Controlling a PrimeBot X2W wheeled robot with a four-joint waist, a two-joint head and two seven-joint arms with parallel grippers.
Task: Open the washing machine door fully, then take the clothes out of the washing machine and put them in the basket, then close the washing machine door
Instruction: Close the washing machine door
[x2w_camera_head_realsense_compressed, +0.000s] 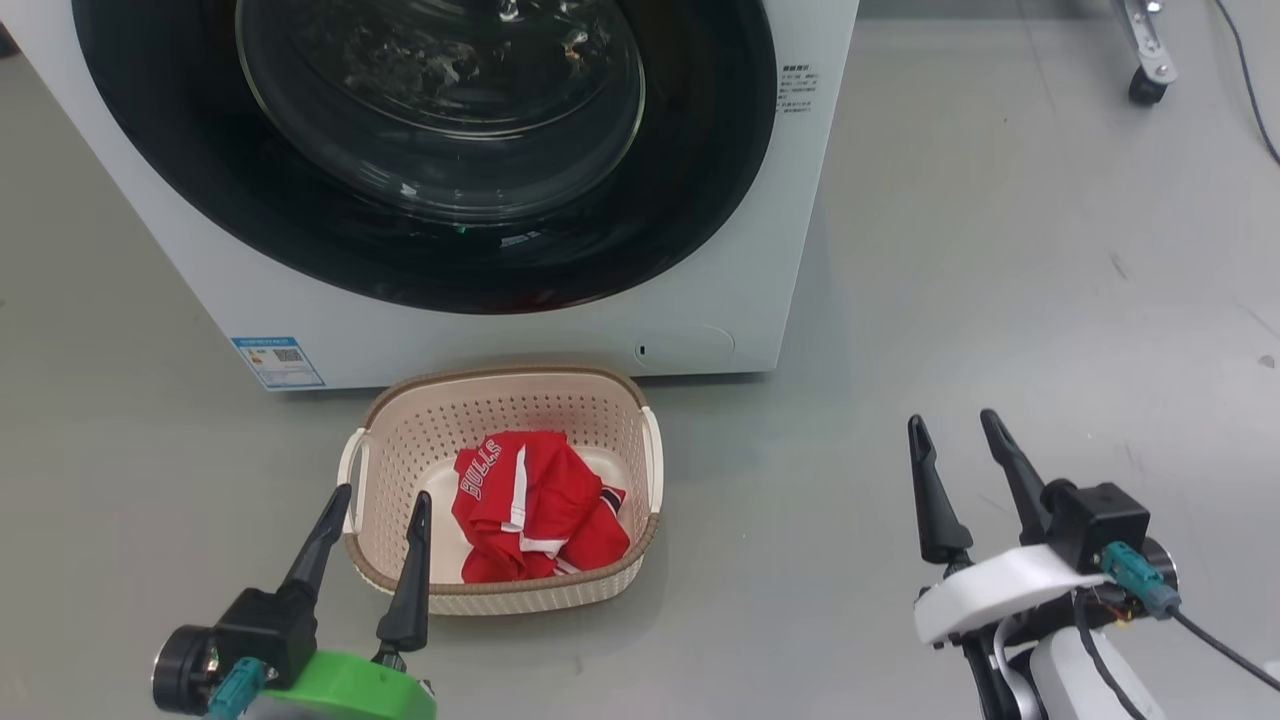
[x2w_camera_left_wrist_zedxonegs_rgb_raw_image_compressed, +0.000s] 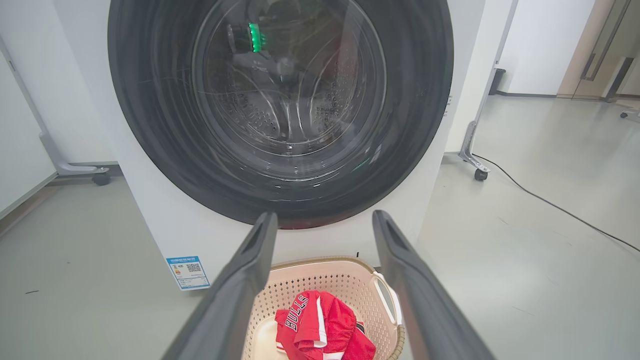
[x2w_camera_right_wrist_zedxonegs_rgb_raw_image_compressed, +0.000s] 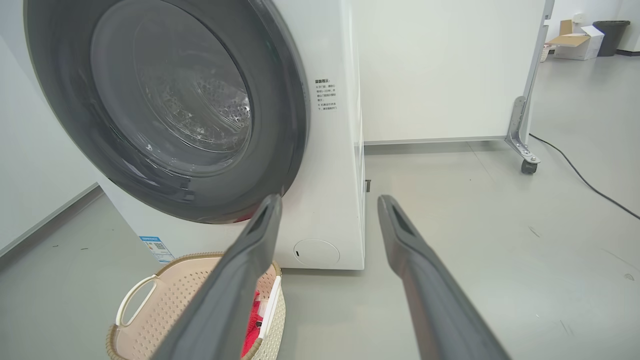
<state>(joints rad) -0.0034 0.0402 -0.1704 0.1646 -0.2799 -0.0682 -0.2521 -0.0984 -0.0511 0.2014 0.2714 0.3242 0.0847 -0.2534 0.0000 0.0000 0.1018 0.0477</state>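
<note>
Your left gripper (x2w_camera_head_realsense_compressed: 385, 492) and right gripper (x2w_camera_head_realsense_compressed: 951, 417) both stand wide apart and empty above the floor (x2w_camera_head_realsense_compressed: 1000, 250). The clothes (x2w_camera_head_realsense_compressed: 530, 520) lie in the basket (x2w_camera_head_realsense_compressed: 480, 378), just before the washing machine (x2w_camera_head_realsense_compressed: 700, 320). The washing machine door (x2w_camera_head_realsense_compressed: 440, 250) looks shut, so you seem to have nothing left to do.

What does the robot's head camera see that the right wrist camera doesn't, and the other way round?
Head view: the left end effector, open near the basket, and the white BULLS lettering on the red clothes. Right wrist view: a cardboard box and a black bin far across the floor. Both: the washing machine with its door shut, the basket, the red clothes and the open right end effector.
</note>
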